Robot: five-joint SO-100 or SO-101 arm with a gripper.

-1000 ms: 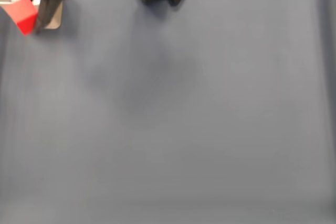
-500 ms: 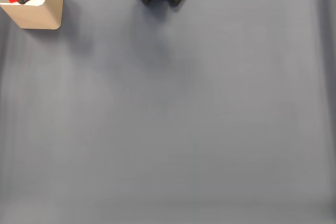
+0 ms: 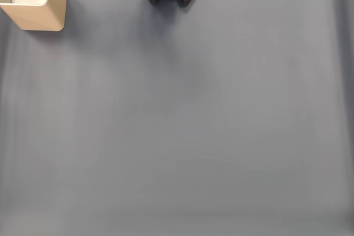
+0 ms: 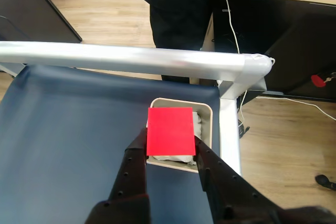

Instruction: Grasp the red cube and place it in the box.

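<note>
- Wrist view: the gripper [image 4: 170,142] is clamped on the red cube [image 4: 170,130], held right above the box [image 4: 207,113].
- White crumpled filling [image 4: 196,123] lies in the box.
- Fixed view: the box [image 3: 40,15] sits at the dark mat's [image 3: 188,120] top-left corner.

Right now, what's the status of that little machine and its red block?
Hand shut on red cube. Cube held above the box, not yet dropped. Nothing in the way.

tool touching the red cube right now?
Touching. In the wrist view the tool has both black fingers pressed against the sides of the red cube, holding it above the box.
</note>
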